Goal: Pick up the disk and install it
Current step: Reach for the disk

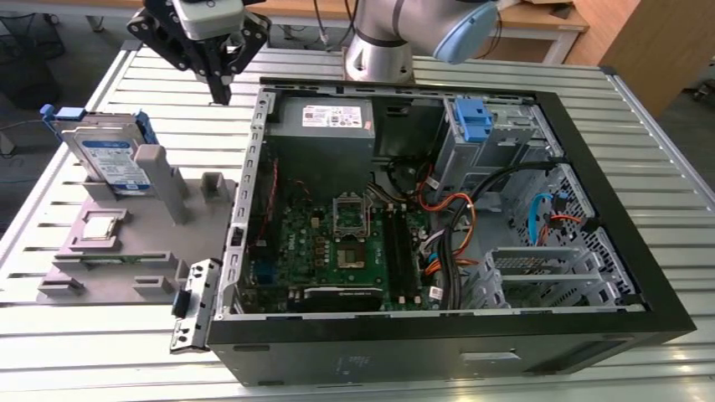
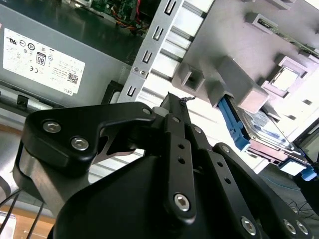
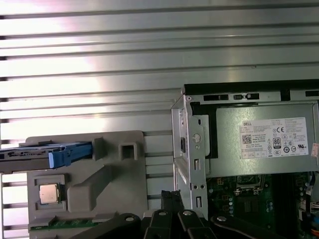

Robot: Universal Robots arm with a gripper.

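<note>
The disk [image 1: 112, 159] stands on edge in a grey holder [image 1: 123, 243] at the exterior view's left, its white-and-blue label showing and its blue carrier around it. My gripper [image 1: 220, 94] hangs above the slatted table, between the holder and the open computer case [image 1: 447, 335], apart from the disk. Its black fingers meet at the tips with nothing between them. The second wrist view has the closed fingertips [image 2: 174, 99] near the holder's edge, with the disk [image 2: 235, 127] beyond. In the first wrist view the disk [image 3: 35, 154] lies edge-on, off to the side of the gripper [image 3: 172, 196].
The case lies open with motherboard, cables and a power supply [image 1: 324, 117] inside. An upright blue bracket [image 1: 474, 120] sits on the metal drive bay at the case's far side. A processor chip [image 3: 48, 193] rests in the holder. The arm's base [image 1: 380, 50] stands behind the case.
</note>
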